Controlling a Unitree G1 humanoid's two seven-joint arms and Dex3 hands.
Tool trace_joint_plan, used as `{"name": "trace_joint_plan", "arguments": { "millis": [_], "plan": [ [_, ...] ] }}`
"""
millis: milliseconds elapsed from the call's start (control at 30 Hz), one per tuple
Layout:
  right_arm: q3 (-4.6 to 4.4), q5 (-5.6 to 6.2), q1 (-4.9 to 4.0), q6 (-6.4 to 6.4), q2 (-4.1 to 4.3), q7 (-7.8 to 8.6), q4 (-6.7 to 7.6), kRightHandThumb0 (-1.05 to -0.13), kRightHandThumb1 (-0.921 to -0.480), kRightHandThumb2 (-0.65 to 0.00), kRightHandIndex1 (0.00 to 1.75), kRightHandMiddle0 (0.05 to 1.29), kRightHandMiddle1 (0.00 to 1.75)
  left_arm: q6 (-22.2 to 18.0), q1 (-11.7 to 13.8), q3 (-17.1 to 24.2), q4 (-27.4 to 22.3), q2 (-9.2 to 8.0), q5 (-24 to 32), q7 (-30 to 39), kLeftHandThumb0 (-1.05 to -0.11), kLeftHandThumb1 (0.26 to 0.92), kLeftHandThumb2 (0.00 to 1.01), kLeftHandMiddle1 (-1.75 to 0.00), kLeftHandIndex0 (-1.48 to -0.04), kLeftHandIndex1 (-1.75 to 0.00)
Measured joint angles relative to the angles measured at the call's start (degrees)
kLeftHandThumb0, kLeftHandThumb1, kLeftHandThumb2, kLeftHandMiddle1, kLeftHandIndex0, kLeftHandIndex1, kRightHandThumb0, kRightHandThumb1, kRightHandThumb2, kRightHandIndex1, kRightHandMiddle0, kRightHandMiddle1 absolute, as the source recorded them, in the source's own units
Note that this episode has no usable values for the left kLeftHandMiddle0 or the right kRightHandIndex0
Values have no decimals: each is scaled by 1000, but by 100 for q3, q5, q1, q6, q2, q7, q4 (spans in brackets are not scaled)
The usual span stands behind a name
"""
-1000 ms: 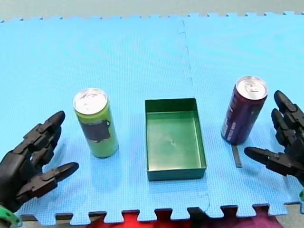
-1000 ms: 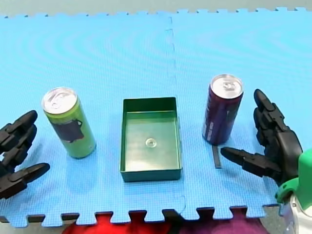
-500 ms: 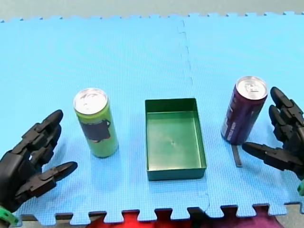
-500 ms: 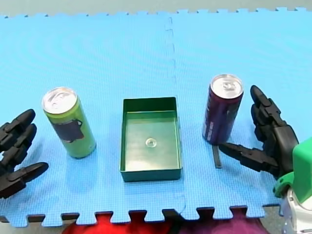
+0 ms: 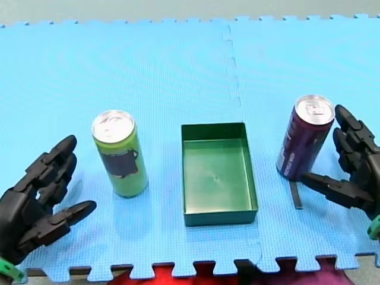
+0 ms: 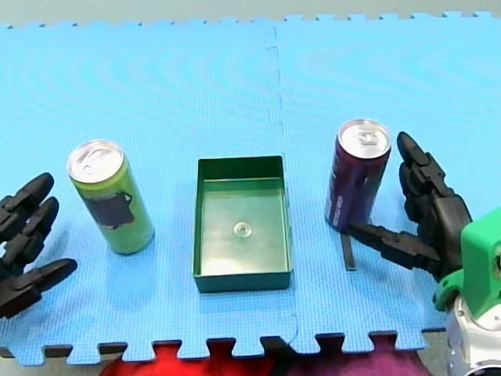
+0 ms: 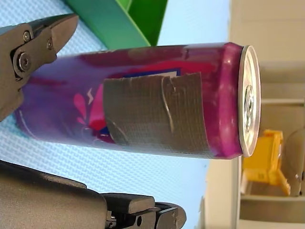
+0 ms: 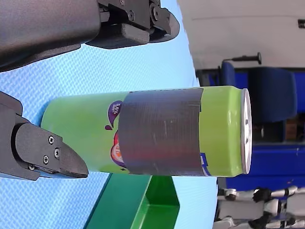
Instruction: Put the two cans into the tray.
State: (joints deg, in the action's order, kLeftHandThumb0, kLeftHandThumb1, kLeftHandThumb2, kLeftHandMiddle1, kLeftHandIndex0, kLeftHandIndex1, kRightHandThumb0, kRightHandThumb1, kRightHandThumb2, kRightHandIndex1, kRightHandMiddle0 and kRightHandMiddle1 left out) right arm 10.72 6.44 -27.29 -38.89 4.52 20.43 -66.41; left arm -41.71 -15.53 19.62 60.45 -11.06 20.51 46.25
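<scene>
A blue foam mat point(image 5: 148, 65) of interlocking tiles covers the work surface, with a toothed seam point(image 5: 233, 59) running front to back through it. Past the mat's far edge lies a grey strip point(image 5: 178, 9). At its near edge are red point(image 5: 178, 278) and purple point(image 5: 309, 276) patches. Beyond the mat the wrist views show a beige wall point(image 7: 267, 24), a yellow object point(image 7: 264, 162) and a blue chair point(image 8: 271, 100).

We saw the blue mat point(image 5: 148, 65) brightly and evenly lit from above, with only soft, short shadows at the foot of the green can point(image 5: 122, 160), the purple can point(image 5: 300, 151) and the tray point(image 5: 219, 218). Both can tops gave back a pale glare, a small bright spot shone on the tray's floor, and faint rippling bands crossed the mat's far part.
</scene>
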Motion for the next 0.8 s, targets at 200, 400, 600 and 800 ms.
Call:
{"name": "trace_joint_plan", "arguments": {
  "millis": [200,400,600,800],
  "plan": [
    [20,4,-70,-1,12,74,-97,-946,-633,-2,0,111,0,-7,-21,43,44,7,14,34,-1048,921,52,-5,-176,0],
    [28,2,-102,-10,12,114,-130,-937,-621,0,1,111,0,-17,-53,106,108,5,51,133,-1048,921,77,-5,-176,0],
    [67,52,-162,71,43,312,-174,-836,-575,0,2,115,1,-76,-68,156,155,5,101,226,-1048,921,107,-2,-177,-1],
    [96,73,-201,160,54,326,-198,-771,-566,0,1,119,2,-61,-87,195,173,6,126,267,-1048,921,151,-1,-173,0]
  ]
}}
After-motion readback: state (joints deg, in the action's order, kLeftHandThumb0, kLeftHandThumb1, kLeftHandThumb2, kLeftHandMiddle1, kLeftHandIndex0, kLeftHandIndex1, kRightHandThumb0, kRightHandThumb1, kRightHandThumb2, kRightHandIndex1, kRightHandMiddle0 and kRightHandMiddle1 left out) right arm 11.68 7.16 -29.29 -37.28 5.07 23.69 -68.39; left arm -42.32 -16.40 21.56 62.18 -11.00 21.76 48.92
